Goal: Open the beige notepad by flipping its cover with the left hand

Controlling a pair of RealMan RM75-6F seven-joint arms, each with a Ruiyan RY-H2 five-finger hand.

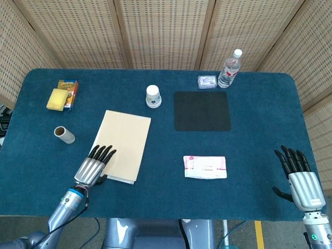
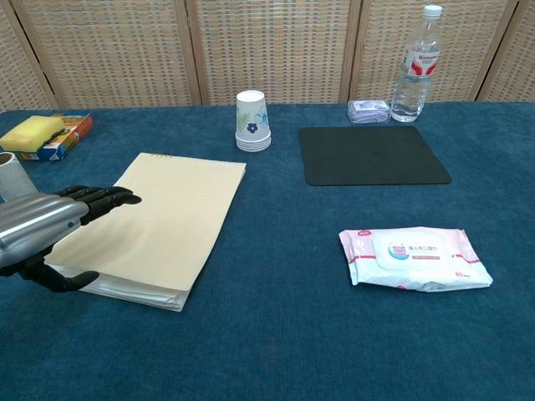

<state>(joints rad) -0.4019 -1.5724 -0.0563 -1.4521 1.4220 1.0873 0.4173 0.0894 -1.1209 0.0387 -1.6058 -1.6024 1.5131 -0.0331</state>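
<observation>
The beige notepad [image 1: 124, 142] [image 2: 167, 217] lies left of centre on the blue table, its cover closed. My left hand [image 1: 93, 168] [image 2: 46, 230] is at its near left corner. The fingers [image 2: 104, 199] lie flat on the cover and the thumb [image 2: 67, 281] reaches under the edge, but the corner is not pinched or raised; a thick stack of pages shows at the near edge. My right hand [image 1: 300, 176] is held above the table's near right corner with its fingers spread and nothing in it, seen only in the head view.
A stack of paper cups [image 1: 153, 96] [image 2: 252, 122] stands just beyond the notepad. A black mat [image 1: 202, 111], a wipes pack [image 1: 205, 167] and a water bottle [image 1: 229, 69] are to the right. A cardboard roll [image 1: 64, 135] and a yellow sponge [image 1: 57, 98] lie to the left.
</observation>
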